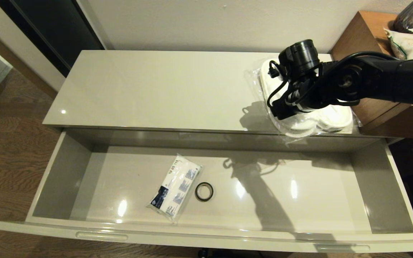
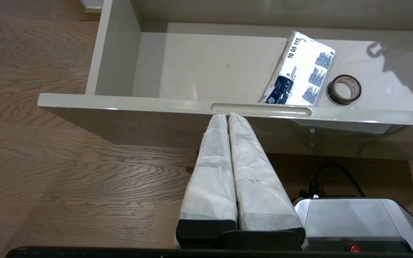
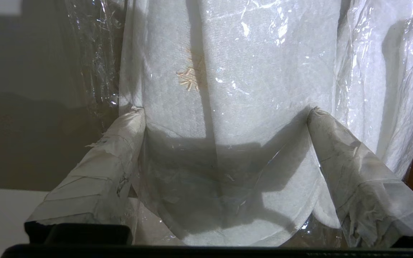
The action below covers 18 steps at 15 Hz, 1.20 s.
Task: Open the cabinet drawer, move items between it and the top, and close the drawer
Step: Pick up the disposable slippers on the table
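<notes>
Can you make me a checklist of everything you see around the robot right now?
Surface: glossy cream top, bare at left.
Job's things: wrapped slippers on the top's right end; drawer pulled open.
Clutter: printed packet and black ring inside the drawer.
Tools: right tool open, straddling the slippers; left tool shut, at the drawer's front handle slot.
Cables: black cable on right arm.
Surroundings: wooden desk, wood floor.
</notes>
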{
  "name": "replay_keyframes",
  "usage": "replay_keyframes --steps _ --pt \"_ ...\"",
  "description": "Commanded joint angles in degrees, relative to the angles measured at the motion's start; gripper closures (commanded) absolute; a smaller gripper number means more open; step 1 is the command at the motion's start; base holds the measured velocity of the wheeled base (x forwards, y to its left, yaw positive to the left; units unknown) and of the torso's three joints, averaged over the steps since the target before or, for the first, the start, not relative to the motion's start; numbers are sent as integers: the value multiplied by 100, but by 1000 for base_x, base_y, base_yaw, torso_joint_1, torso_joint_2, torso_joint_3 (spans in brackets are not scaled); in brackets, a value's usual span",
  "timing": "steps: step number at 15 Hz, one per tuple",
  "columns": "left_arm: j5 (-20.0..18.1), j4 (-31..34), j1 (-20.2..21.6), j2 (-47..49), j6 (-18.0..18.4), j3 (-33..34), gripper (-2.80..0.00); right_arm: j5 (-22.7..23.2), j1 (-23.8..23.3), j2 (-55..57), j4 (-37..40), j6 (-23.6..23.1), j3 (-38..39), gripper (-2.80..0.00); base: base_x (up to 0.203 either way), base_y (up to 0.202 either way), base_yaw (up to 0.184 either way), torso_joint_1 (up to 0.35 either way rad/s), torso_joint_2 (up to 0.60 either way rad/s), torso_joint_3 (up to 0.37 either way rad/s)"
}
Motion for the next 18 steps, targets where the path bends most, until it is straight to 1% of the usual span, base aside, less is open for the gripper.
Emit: replay_keyframes --steps 1,2,3,10,15,18 --pt "1 1 0 0 1 0 0 -24 -49 118 -15 -54 6 -280 0 0 0 0 0 0" --pt "1 1 0 0 1 0 0 -7 -49 95 -16 -113 -3 -280 0 0 0 0 0 0" --pt "1 1 0 0 1 0 0 2 -41 68 1 -156 -3 0 0 0 0 0 0 0" --pt "1 1 8 0 1 0 0 55 -14 -151 105 -140 6 0 0 0 0 0 0 0" --pt "1 1 0 0 1 0 0 64 14 -475 462 -91 41 0 0 0 0 0 0 0" --pt "1 1 0 0 1 0 0 70 218 -753 787 -8 74 0 0 0 0 0 0 0"
